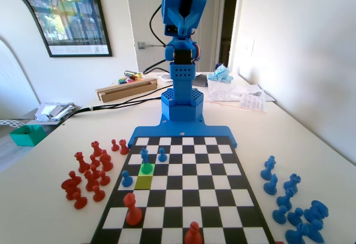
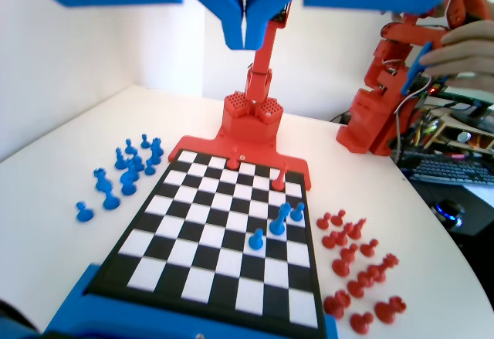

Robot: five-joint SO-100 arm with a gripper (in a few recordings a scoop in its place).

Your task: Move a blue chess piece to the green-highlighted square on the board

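one blue chess piece [image 1: 145, 156] stands on the green-highlighted square [image 1: 147, 168] (seemingly delivered), so the gripper [image 2: 244, 32] hangs high, fingers together, holding nothing.

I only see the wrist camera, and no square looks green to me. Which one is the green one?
Observer: In the fixed view, the green-highlighted square sits right at the foot of the blue chess piece, near the left edge of the board.
Operator: Is another square coloured?
Observer: Yes, a yellow-green square adjoins it on the side nearer the fixed camera.
Operator: Where's my gripper?
Observer: The gripper hangs high above the arm's base, jaws together, holding nothing.
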